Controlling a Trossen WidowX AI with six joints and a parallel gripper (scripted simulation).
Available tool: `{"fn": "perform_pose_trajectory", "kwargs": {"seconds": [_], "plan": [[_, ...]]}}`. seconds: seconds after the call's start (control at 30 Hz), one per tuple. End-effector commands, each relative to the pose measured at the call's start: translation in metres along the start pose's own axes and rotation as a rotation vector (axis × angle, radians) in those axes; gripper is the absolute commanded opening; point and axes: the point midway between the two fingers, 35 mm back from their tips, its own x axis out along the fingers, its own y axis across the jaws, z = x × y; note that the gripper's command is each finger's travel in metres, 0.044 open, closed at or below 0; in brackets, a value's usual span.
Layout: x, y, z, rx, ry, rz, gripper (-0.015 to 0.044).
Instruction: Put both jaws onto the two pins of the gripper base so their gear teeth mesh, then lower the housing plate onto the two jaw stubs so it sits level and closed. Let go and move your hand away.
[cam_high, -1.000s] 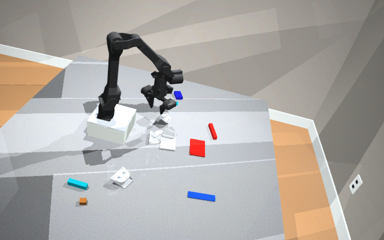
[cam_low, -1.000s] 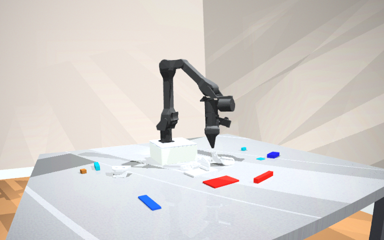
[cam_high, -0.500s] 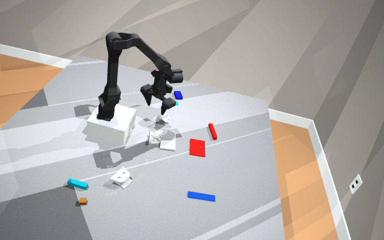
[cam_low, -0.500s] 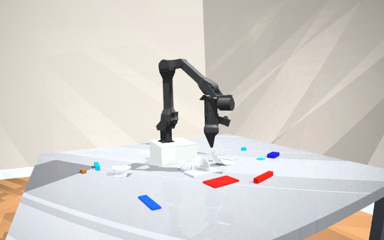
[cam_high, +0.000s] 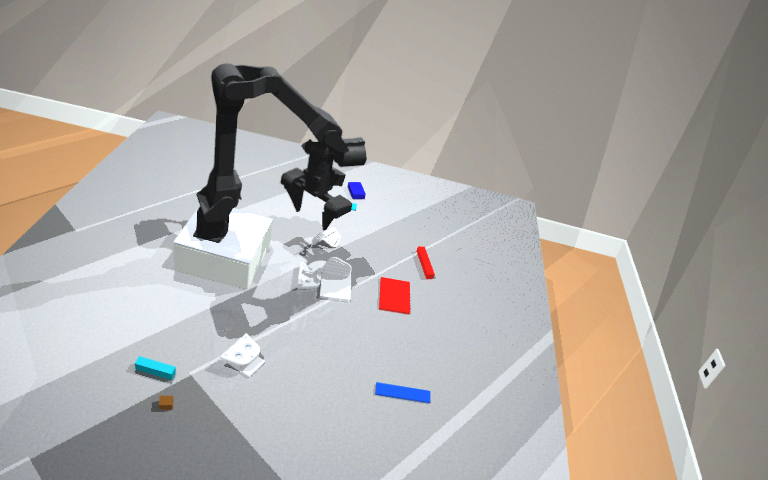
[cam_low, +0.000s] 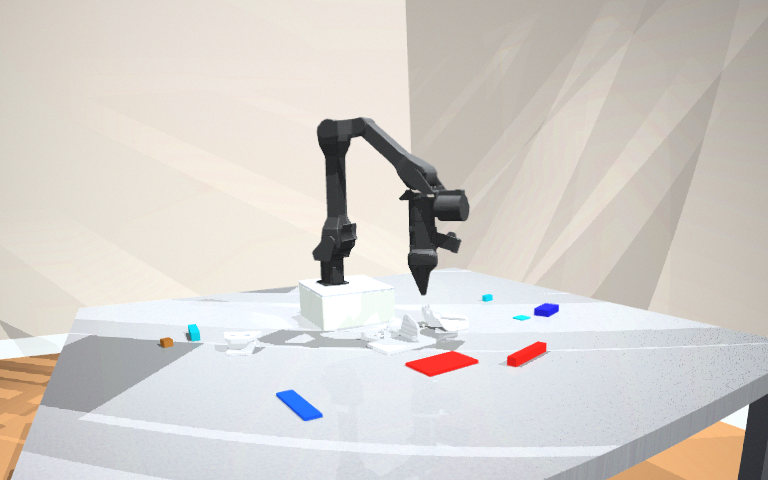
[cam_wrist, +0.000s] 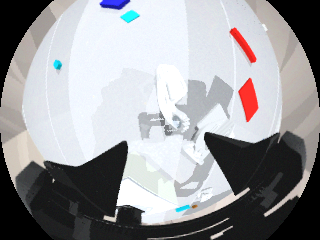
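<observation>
My gripper (cam_high: 312, 219) (cam_low: 423, 293) (cam_wrist: 167, 140) is wide open and empty, pointing down above the white parts. A white jaw-like part (cam_high: 327, 238) (cam_low: 453, 322) (cam_wrist: 172, 82) lies tilted below the fingers, toothed end towards me in the wrist view. Beside it is another white jaw-like part (cam_high: 335, 285) (cam_low: 390, 344) (cam_wrist: 215, 117), with a flat slab, a raised ribbed pad and toothed pieces. A separate white part with two round features (cam_high: 242, 349) (cam_low: 239, 336) (cam_wrist: 205, 194) stands apart; I cannot tell whether it is the base or the housing plate. Mesh and pins are not discernible.
The arm's white block (cam_high: 212, 268) (cam_low: 345, 308) is beside the jaws. A red plate (cam_high: 394, 295) (cam_low: 441, 363) and red bar (cam_high: 425, 262) (cam_low: 526, 353) lie on their other side. A blue bar (cam_high: 402, 392), cyan bar (cam_high: 154, 368), orange cube (cam_high: 165, 402) and dark blue block (cam_high: 356, 190) lie farther out.
</observation>
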Motion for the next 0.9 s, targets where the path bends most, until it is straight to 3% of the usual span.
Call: {"fn": "perform_pose_trajectory", "kwargs": {"seconds": [0.0,0.5,0.87], "plan": [[-0.001,-0.001,0.000,0.006,0.001,-0.004,0.0440],[-0.001,-0.001,0.000,0.006,0.001,-0.004,0.0440],[0.004,-0.065,0.004,-0.197,0.002,-0.010,0.0151]]}}
